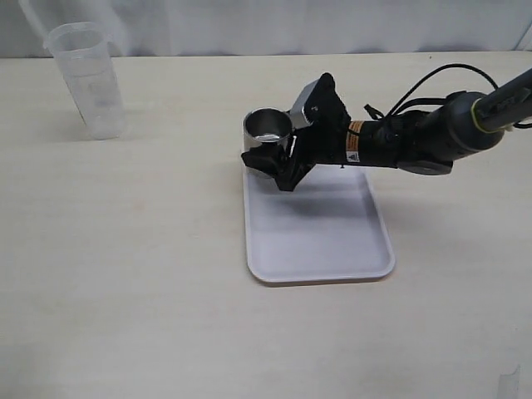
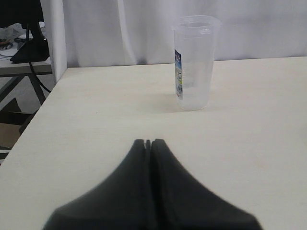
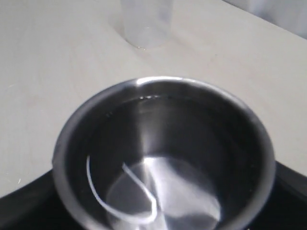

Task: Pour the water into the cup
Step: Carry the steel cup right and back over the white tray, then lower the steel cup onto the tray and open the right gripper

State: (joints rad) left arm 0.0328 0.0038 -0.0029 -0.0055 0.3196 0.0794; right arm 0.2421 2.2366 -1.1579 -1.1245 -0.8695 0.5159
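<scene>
**Now: steel cup gripped over the tray corner, jug waiting apart**

Plainly the step in hand is setting the steel cup (image 1: 266, 125) where it can be filled. The right gripper (image 1: 278, 137) clasps it from the side with its jaws standing wide around the round wall. In the right wrist view the black fingers (image 3: 24, 206) hug the cup's sides. The cup sits at the far left corner of the white tray (image 1: 332, 249); I cannot tell whether its base rests there or hangs just above.

To do this well, I judge the cup should go down level on the flat of the tray, away from the raised lip. The jaws should part only once it stands firm, since polished steel slides easily.

The left gripper (image 2: 148, 143) is pinched fully closed on nothing, fairly high over the table (image 1: 125, 274), facing the measuring jug (image 2: 194, 62). The jug stands well apart from the cup, tall, tapered, of thin translucent plastic with printed markings. The water (image 2: 193, 96) seems to lie low inside it, though the level is faint. The cup is short, cylindrical and mirror-bright inside.
</scene>
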